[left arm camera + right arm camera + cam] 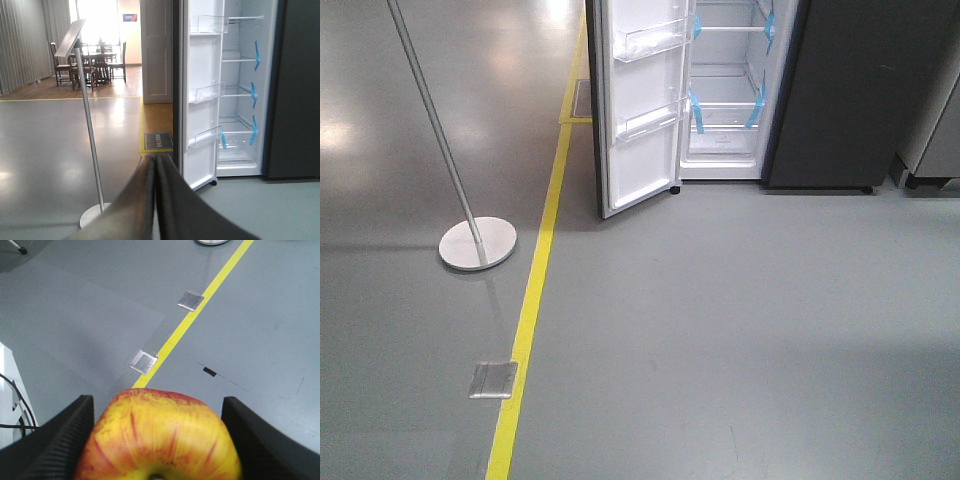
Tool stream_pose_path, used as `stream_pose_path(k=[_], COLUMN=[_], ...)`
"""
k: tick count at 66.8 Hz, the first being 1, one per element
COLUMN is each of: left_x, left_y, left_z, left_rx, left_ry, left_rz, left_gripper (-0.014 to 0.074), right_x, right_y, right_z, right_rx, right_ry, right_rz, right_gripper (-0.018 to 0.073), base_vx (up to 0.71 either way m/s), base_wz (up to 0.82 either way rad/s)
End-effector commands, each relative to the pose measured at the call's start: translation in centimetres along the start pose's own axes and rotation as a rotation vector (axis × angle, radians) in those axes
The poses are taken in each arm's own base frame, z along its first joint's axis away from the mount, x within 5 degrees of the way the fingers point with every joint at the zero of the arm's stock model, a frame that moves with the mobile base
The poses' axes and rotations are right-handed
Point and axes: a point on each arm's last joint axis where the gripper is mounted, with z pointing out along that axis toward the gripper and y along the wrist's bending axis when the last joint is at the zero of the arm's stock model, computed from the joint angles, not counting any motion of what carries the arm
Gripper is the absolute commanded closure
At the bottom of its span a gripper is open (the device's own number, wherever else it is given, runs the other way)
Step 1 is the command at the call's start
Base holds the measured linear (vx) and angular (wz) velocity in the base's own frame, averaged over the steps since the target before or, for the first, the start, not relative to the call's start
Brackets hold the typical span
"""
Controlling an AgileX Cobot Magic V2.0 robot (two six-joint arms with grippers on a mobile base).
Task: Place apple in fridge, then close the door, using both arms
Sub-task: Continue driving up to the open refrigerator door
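The apple, yellow with red streaks, fills the bottom of the right wrist view. My right gripper is shut on it, one black ribbed finger on each side, high above the grey floor. The fridge stands open at the top of the front view, with a white lining and blue tape on its shelves. Its door swings out to the left, clear bins on the inner face. In the left wrist view my left gripper is shut and empty, pointing toward the door of the fridge. Neither arm shows in the front view.
A metal stand with a round base is left of the door. A yellow floor line runs up toward the fridge, with a metal floor plate beside it. A dark mat lies behind the door. A grey cabinet stands at far right.
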Motion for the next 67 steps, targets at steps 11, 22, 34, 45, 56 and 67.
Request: stream_pose_path(k=[11, 22, 34, 45, 56, 67], left_x=[-1.37, -1.37, -1.37, -1.37, -1.37, -1.37], left_y=[-0.01, -0.01, -0.01, -0.01, -0.01, -0.01], left_z=[-0.22, -0.22, -0.22, -0.22, -0.22, -0.22], left_rx=[-0.001, -0.001, -0.001, -0.001, -0.001, -0.001], left_ry=[-0.111, -0.111, -0.111, -0.111, -0.111, -0.111], left_rz=[-0.009, -0.009, -0.009, -0.009, -0.009, -0.009], left_gripper=[0.0603, 0.0603, 0.0603, 0.0603, 0.0603, 0.0603], right_x=[-1.11, -1.11, -1.11, -1.11, -1.11, -1.11], right_y=[0.28, 0.28, 0.28, 0.28, 0.28, 0.28], right_z=[-0.43, -0.43, -0.43, -0.43, -0.43, -0.43], right_rx=[-0.014, -0.014, -0.014, -0.014, -0.014, -0.014], right_ry=[-0.078, -0.078, -0.078, -0.078, -0.078, -0.078], right_rz=[-0.002, -0.002, -0.002, -0.002, -0.002, -0.002], right_gripper=[0.0438, 0.0438, 0.0438, 0.0438, 0.0438, 0.0438], base_vx=[0.23, 0.23, 0.23, 0.22, 0.21, 0.20], base_wz=[-0.01, 0.00, -0.01, -0.01, -0.02, -0.02])
